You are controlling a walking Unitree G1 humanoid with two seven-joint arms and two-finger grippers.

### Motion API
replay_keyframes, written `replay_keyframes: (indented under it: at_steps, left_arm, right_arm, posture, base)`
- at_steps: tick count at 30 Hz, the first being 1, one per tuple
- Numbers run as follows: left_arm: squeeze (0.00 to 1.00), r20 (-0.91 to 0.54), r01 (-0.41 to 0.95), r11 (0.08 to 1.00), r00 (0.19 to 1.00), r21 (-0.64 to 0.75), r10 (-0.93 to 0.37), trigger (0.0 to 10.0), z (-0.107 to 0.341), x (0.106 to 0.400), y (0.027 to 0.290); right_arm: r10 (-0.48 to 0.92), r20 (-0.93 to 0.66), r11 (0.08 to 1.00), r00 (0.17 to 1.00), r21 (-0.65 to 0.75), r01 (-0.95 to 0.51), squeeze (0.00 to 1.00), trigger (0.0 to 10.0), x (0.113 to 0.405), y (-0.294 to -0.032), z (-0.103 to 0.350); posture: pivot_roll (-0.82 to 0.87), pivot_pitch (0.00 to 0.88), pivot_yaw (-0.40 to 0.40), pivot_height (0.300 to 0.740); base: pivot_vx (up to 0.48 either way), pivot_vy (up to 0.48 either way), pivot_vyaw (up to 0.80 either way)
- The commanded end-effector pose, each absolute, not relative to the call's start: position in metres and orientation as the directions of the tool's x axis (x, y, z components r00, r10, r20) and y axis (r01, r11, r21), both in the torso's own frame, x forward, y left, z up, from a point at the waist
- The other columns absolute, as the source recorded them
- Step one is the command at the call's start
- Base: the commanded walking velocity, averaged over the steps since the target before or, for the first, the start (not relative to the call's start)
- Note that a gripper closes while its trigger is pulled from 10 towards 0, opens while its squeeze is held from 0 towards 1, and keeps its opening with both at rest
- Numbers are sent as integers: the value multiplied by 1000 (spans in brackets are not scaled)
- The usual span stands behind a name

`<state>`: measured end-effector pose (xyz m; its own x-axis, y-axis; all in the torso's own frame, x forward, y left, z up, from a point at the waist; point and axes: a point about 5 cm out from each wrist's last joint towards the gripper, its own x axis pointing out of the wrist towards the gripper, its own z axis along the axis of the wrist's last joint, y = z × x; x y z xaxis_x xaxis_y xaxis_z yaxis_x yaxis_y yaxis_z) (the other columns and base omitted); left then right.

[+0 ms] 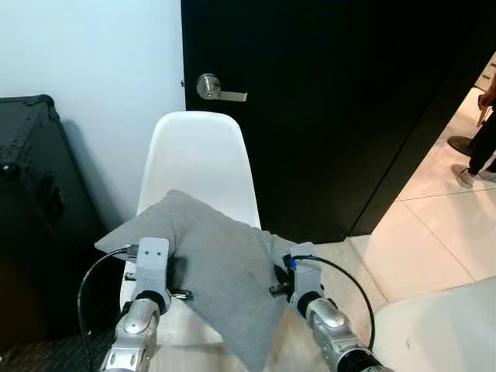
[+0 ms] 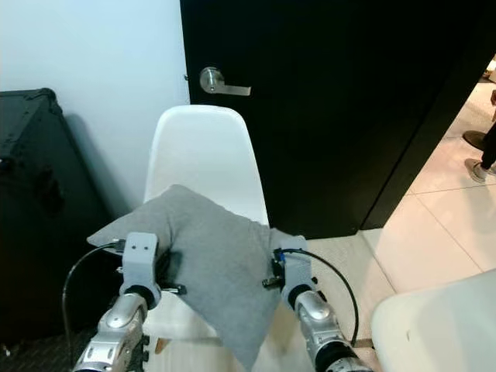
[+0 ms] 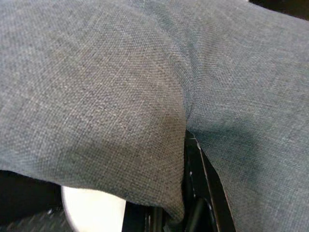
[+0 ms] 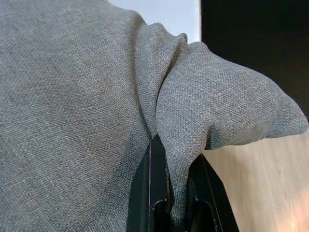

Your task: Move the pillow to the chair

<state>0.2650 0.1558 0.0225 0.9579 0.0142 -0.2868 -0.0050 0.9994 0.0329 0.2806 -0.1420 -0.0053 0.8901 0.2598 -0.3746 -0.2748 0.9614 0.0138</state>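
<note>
The grey pillow (image 1: 213,267) is up in the air over the seat of the white shell chair (image 1: 203,159), carried between both arms, so this reads as the delivery step: the carry looks nearly done, the set-down not yet.

Left gripper (image 1: 177,280) bites the pillow's edge at about nine o'clock of the cushion, and right gripper (image 1: 277,279) bites it at about three o'clock. In the right wrist view its two black fingers (image 4: 153,186) are pressed together on a fold of cloth. In the left wrist view the fabric drapes over the left fingers (image 3: 205,186), which also appear nipped on a pleat.

The pillow is a square one held cornerwise: one corner toward the chair back at twelve o'clock, one sagging toward six. Woven grey fabric, coarse grain, soft filling that puckers deeply where it is pinched.

The chair is smooth moulded plastic, rounded back, scooped seat. Behind it, at twelve o'clock, stands a black door (image 1: 325,93) with a metal lever handle (image 1: 217,89). At nine o'clock sits a black hard case (image 1: 35,201).

Next move, as I judge it: ease forward and down until the low corner rests on the seat, then let both grips go together. The slick seat may let it slide.
</note>
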Motion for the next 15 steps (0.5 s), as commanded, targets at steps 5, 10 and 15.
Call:
replay_keyframes:
  at_steps: [5, 10, 15]
  left_arm:
    - [0, -251, -46, 998, 966, 41, 55, 10000, 30, 272, 157]
    - [0, -252, -80, 996, 964, 40, 87, 10000, 30, 271, 160]
    - [0, -253, -93, 994, 962, 54, 104, 10000, 30, 270, 164]
  right_arm:
    - [254, -352, 962, 901, -4, -273, 0, 10000, 286, -143, 0]
    - [256, -352, 961, 900, -9, -277, 0, 10000, 286, -143, 0]
    - [265, -350, 958, 899, -11, -286, 0, 10000, 285, -141, 0]
  posture:
    - [131, 0, -83, 740]
    - [135, 0, -85, 740]
    - [137, 0, -85, 740]
  base:
    - [0, 0, 0]
    - [0, 0, 0]
    - [0, 0, 0]
